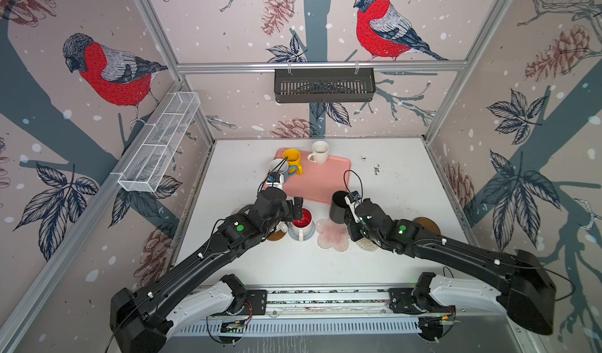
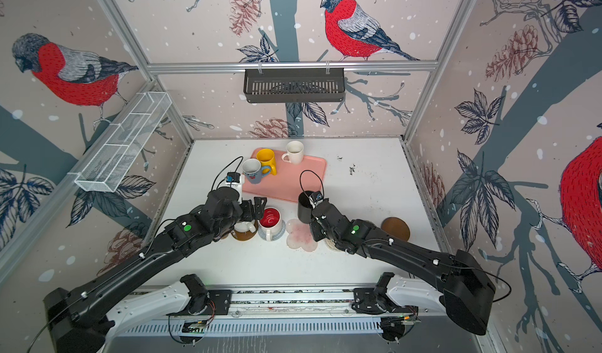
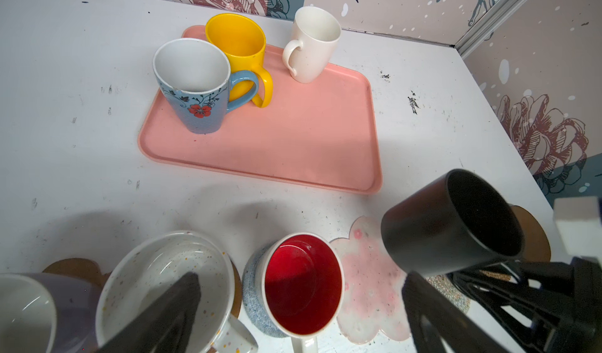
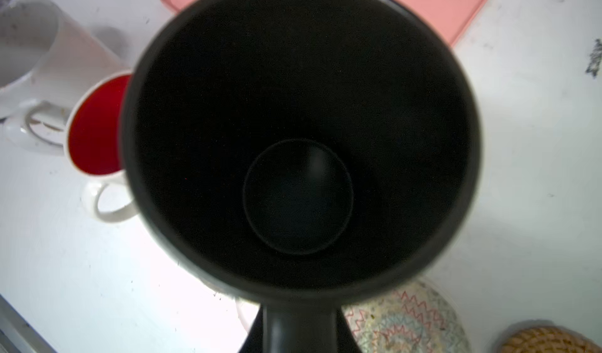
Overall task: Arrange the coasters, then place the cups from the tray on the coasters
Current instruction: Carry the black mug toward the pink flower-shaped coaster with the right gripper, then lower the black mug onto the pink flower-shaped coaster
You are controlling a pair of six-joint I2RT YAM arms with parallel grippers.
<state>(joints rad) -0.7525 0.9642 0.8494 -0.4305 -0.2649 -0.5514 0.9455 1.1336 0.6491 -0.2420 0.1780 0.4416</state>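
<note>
**Right tool** [image 4: 299,340]: I read it as clamped on the handle of the matte black mug [image 1: 338,206]. The mug hangs tilted, its mouth toward the wrist camera. It sits just behind the pink-white flower-shaped coaster [image 1: 332,235] and near the cream rope coaster [image 4: 400,318]. I cannot tell whether its base touches the white desk [image 1: 391,185].

**Left tool** [image 3: 301,279]: fingers spread wide, gripping nothing. In the wrist view the white mug with red inside [image 3: 303,302] stands upright between them, on the grey-blue crochet coaster [image 3: 252,289].

**Next along the row:** a speckled white mug [image 3: 156,266] on a glossy brown disc coaster [image 2: 242,236], then a pale lavender mug [image 3: 75,299].

**Salmon-pink rectangular tray** [image 1: 325,185]: holds a yellow mug [image 1: 291,157], a plain white mug [image 1: 319,152] and a floral mug with blue handle [image 2: 252,170]. All three stand upright at its far end, well apart from the right tool.

**Second brown disc coaster** [image 1: 426,225]: on the desk beyond the right arm.
</note>
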